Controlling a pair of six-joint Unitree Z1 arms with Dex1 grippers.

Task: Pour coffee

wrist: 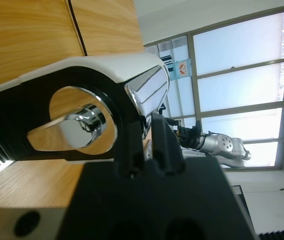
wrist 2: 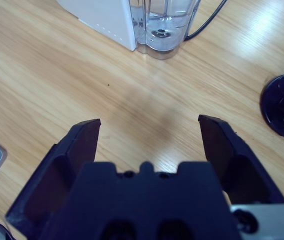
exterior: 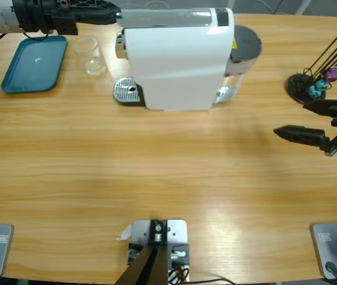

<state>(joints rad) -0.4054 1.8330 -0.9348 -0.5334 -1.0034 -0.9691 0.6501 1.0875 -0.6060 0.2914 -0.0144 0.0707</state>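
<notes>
Glossy wood-grain table (exterior: 168, 172) stretches under us. Our right gripper (wrist 2: 149, 125) hovers spread wide, right of the boxy white plastic coffee machine (exterior: 174, 59); our left gripper (wrist: 147, 130) pinches its chrome lever (wrist: 144, 95). Beyond, left of it, the clear glass cup (exterior: 91, 55); coffee unseen.

A long wooden table (exterior: 168, 178) with a pale grain and soft glare patches fills the high view, while the left wrist view shows large grey-framed windows (wrist: 237, 85) bright with daylight beside a white wall (wrist: 172, 15).
</notes>
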